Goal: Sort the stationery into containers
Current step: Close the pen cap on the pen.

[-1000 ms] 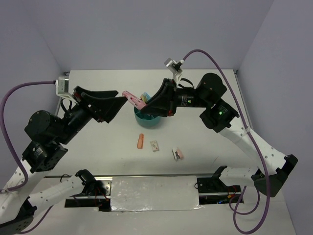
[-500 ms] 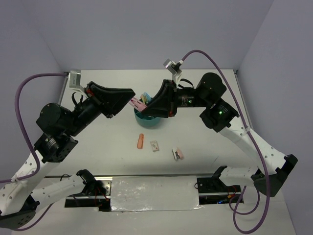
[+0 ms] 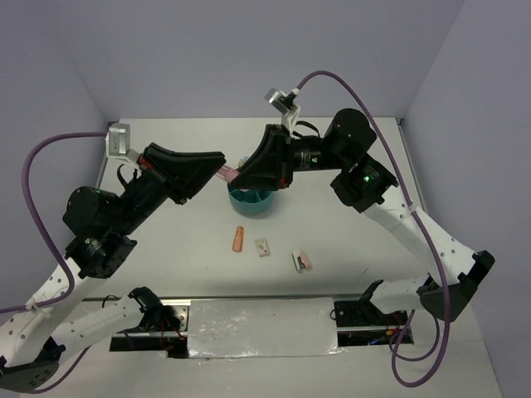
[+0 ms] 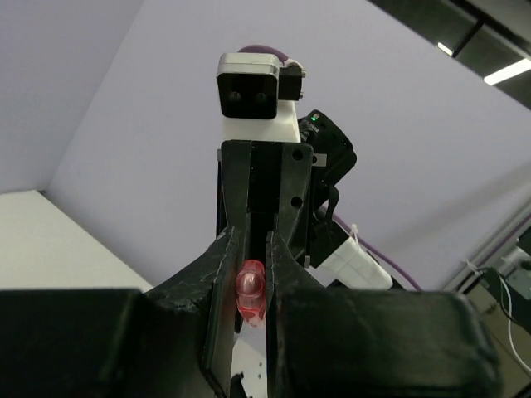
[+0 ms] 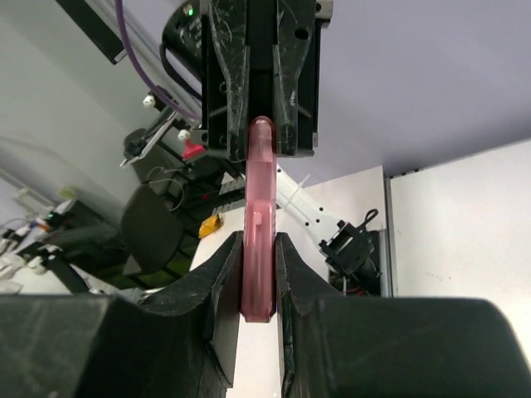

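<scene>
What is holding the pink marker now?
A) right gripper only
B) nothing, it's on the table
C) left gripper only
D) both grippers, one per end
D: the pink marker sits clamped in the right gripper at one end and the left gripper at the other.

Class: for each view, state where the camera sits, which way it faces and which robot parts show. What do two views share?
Top external: above and behind the bases, facing down on table, teal bowl, both arms.
Left wrist: on the left arm, facing along the left tool toward the right tool.
Right wrist: on the right arm, facing the opposite way along its own tool.
Shared: both wrist views show the pink marker gripped by both tools.
</scene>
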Controlling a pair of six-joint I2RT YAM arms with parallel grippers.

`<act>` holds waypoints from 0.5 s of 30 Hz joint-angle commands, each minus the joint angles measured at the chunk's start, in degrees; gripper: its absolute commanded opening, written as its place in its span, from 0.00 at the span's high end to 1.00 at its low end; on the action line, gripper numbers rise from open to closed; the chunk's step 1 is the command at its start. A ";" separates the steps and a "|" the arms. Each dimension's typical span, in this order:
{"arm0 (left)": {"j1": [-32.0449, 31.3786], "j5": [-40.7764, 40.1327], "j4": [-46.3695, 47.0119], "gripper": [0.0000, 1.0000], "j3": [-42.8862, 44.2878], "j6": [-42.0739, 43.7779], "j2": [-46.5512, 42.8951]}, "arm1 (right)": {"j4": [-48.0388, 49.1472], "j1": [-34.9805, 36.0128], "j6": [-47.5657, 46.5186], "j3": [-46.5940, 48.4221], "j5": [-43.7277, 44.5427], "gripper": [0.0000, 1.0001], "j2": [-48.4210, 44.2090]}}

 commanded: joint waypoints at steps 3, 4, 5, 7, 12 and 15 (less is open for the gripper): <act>-0.38 4.17 3.73 1.00 -8.94 -6.53 -1.57 | 12.18 0.04 5.49 9.11 1.34 1.00 4.26; -0.38 4.17 4.01 1.00 -9.47 -7.05 -2.01 | 12.28 0.04 5.84 10.17 1.51 1.00 5.84; -0.47 4.17 4.18 1.00 -9.65 -7.23 -2.18 | 11.93 0.56 5.76 11.49 1.51 1.00 6.81; -1.08 4.70 5.24 1.00 -9.74 -7.33 -1.31 | 9.48 1.36 4.97 16.05 1.69 1.00 9.80; -6.69 1.11 2.26 1.00 -8.42 -3.29 0.63 | 2.28 2.06 2.07 26.77 2.21 1.00 15.25; -8.47 0.04 1.37 1.00 -9.12 -2.93 0.98 | -0.81 2.06 0.14 29.42 2.74 1.00 16.48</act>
